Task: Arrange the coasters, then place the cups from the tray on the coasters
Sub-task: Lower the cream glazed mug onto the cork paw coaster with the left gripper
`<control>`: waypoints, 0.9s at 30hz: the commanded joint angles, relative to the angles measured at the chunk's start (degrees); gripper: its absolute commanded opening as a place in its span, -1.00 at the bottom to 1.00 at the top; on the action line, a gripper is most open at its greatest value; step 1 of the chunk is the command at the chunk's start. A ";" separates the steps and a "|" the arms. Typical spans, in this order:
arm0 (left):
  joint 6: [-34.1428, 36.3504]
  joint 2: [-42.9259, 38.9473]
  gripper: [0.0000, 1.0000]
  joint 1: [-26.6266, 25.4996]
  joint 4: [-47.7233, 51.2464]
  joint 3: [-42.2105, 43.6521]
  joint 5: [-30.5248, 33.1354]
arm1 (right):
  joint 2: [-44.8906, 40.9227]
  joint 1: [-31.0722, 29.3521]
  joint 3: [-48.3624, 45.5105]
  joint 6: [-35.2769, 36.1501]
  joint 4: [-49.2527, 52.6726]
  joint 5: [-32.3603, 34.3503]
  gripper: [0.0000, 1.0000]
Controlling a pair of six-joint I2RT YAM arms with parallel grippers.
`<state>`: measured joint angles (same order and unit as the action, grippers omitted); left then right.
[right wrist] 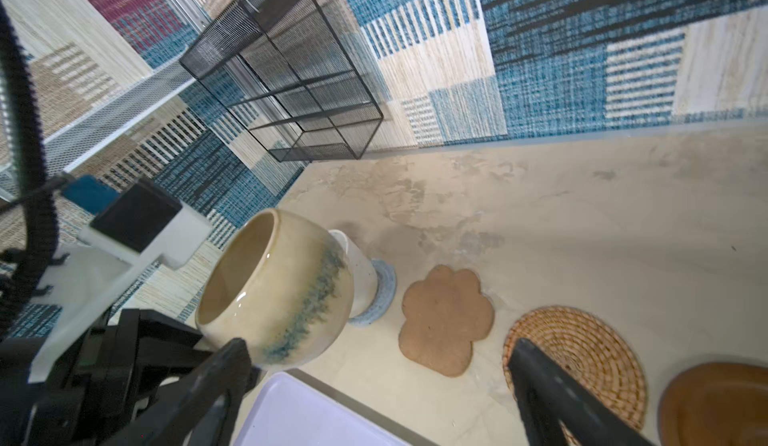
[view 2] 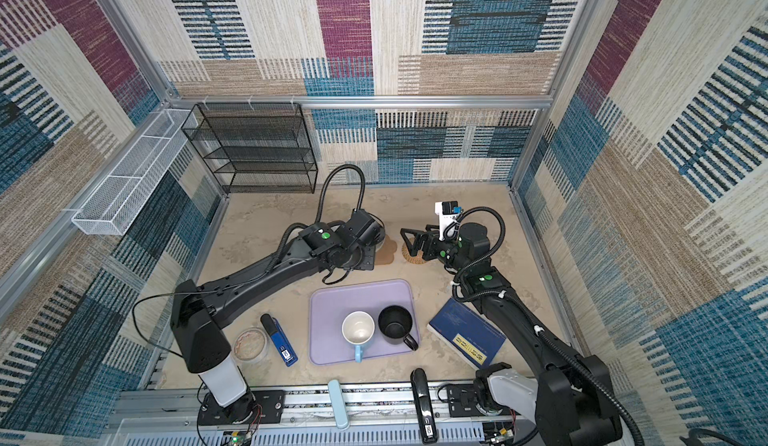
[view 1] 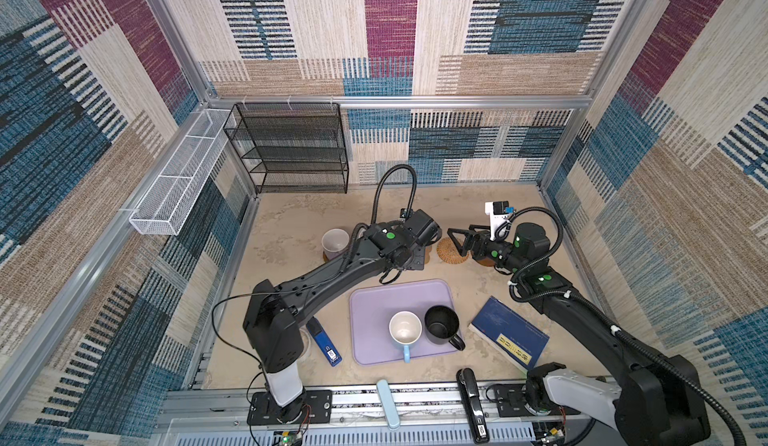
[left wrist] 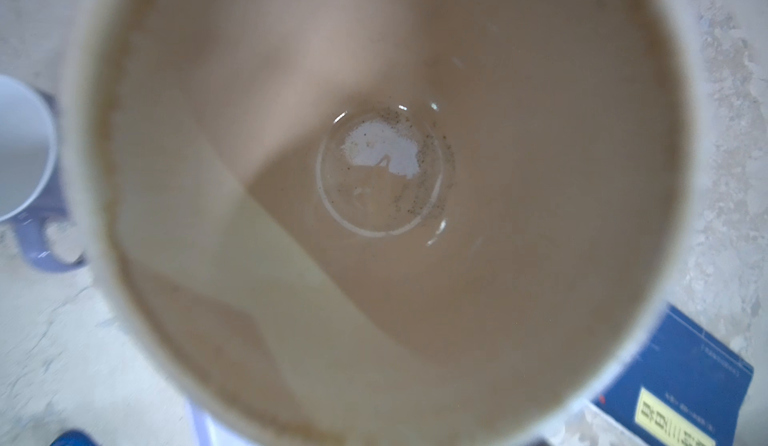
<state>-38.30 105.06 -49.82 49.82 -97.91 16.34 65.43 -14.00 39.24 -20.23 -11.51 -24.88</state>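
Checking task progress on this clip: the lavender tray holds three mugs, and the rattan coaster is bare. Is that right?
Not quite. Both top views show only two mugs on the lavender tray: the light blue mug and the black mug. The rattan coaster is bare, as you say.

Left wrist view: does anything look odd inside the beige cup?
Yes. Dark specks are scattered around the circular base inside the beige cup, beside a pale glossy patch. Whether grit or glaze speckle, I cannot tell.
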 commanded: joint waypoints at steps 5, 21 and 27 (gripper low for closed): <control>-5.29 10.44 -1.00 1.18 -3.27 -8.54 3.13 | 1.31 0.90 -0.48 1.81 -1.59 0.14 0.99; -12.54 21.95 -1.00 3.14 -4.67 -14.17 -0.72 | -0.79 1.45 -1.36 2.86 0.34 7.23 0.99; -13.04 24.19 -1.00 3.55 -4.49 -15.53 -0.04 | -0.30 1.52 -1.79 2.48 -0.44 6.67 1.00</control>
<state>-50.22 128.75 -46.44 48.16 -112.33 14.63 64.97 -12.40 37.74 -17.78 -10.17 -18.83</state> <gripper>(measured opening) 0.191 0.997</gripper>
